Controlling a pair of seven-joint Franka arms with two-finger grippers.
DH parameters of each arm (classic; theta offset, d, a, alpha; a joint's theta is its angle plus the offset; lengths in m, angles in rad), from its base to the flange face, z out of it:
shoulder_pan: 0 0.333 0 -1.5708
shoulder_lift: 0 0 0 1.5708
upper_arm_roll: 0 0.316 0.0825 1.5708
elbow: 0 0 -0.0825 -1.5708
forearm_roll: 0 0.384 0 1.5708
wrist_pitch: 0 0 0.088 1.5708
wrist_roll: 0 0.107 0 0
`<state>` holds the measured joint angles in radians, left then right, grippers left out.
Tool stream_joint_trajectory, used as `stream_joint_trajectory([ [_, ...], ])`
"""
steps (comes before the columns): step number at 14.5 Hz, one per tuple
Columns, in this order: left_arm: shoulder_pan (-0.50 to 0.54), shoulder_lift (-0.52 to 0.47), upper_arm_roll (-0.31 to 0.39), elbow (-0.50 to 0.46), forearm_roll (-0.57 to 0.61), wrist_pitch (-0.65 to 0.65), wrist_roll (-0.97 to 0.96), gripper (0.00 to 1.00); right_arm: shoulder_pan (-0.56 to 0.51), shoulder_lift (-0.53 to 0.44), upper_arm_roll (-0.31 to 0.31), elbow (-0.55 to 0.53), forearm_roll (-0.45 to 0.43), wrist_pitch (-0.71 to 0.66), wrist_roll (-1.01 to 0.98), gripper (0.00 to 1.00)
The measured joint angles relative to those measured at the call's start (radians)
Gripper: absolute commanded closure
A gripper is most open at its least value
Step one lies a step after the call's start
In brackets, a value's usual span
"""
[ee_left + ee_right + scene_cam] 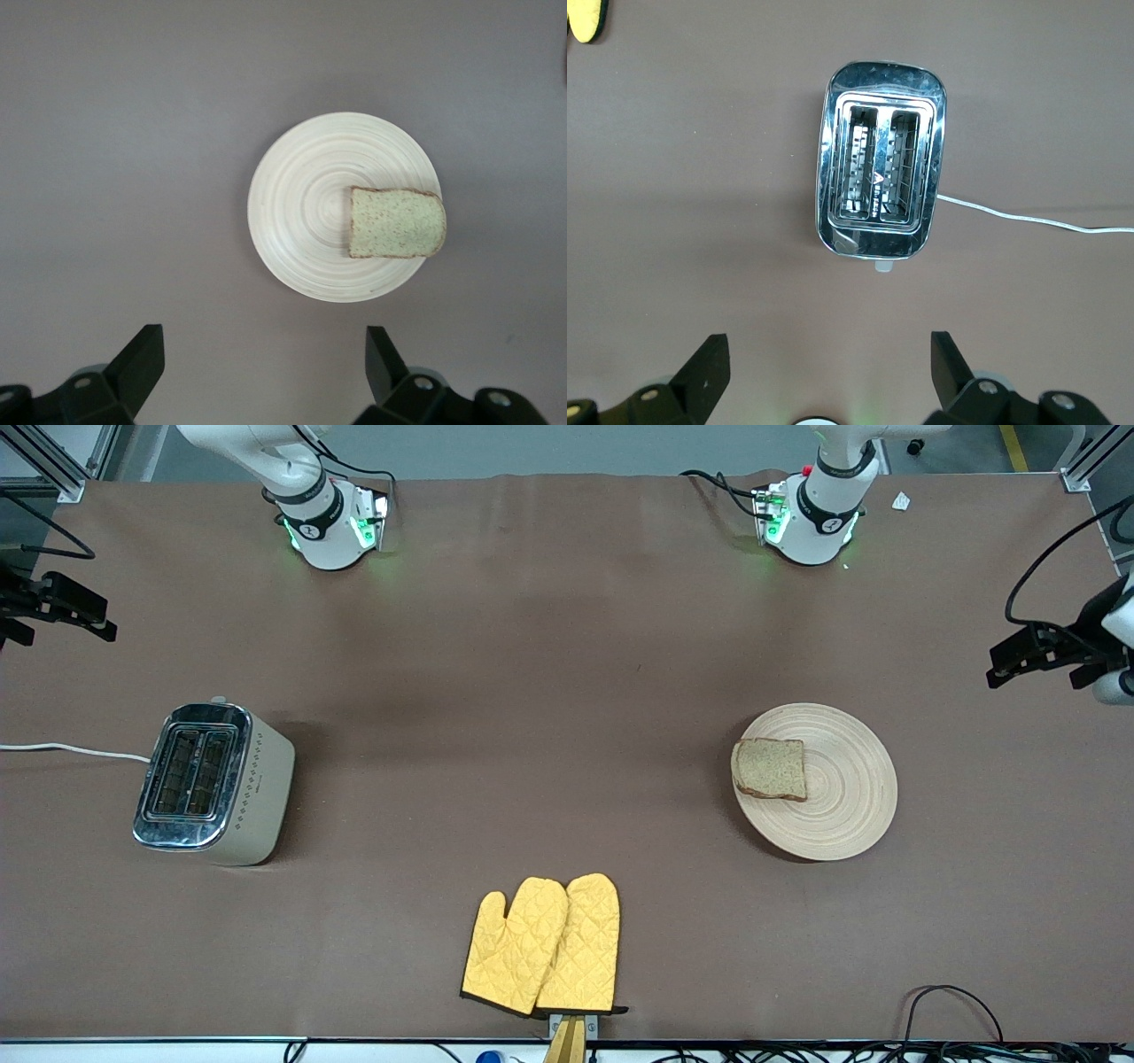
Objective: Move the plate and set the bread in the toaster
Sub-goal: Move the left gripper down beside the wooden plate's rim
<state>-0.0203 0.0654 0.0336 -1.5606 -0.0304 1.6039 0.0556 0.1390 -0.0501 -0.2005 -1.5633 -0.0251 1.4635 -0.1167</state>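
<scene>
The pale wooden plate (837, 797) lies on the brown table toward the left arm's end. The brown bread (769, 769) lies flat on the plate, at its edge toward the right arm's end. The cream and chrome toaster (213, 784) stands toward the right arm's end, both slots empty. My left gripper (1032, 666) hangs open and empty, high over the left arm's end of the table. Its wrist view shows its own gripper (264, 341), the plate (301, 212) and the bread (396, 222). My right gripper (66, 624) hangs open and empty, high over the right arm's end. Its wrist view shows its own gripper (830, 347) and the toaster (881, 168).
Two yellow oven mitts (545, 946) lie at the table edge nearest the front camera, midway between the arms. The toaster's white cord (71, 750) runs off the right arm's end of the table. Black cables (957, 1010) lie at the near edge.
</scene>
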Motion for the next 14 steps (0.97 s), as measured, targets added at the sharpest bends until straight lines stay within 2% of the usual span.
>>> stream_joint_trajectory([
  [3,0.066,0.078,0.001,-0.010,-0.119,-0.002,0.050,0.00,0.000,0.000,0.001,0.000,0.000,-0.001,-0.002,0.00],
  [7,0.166,0.240,0.002,-0.015,-0.253,0.011,0.142,0.00,0.001,0.001,0.005,0.001,0.000,-0.001,-0.004,0.00],
  [14,0.285,0.512,0.002,-0.012,-0.435,0.151,0.458,0.00,0.014,0.001,0.009,0.009,0.000,-0.002,-0.005,0.00],
])
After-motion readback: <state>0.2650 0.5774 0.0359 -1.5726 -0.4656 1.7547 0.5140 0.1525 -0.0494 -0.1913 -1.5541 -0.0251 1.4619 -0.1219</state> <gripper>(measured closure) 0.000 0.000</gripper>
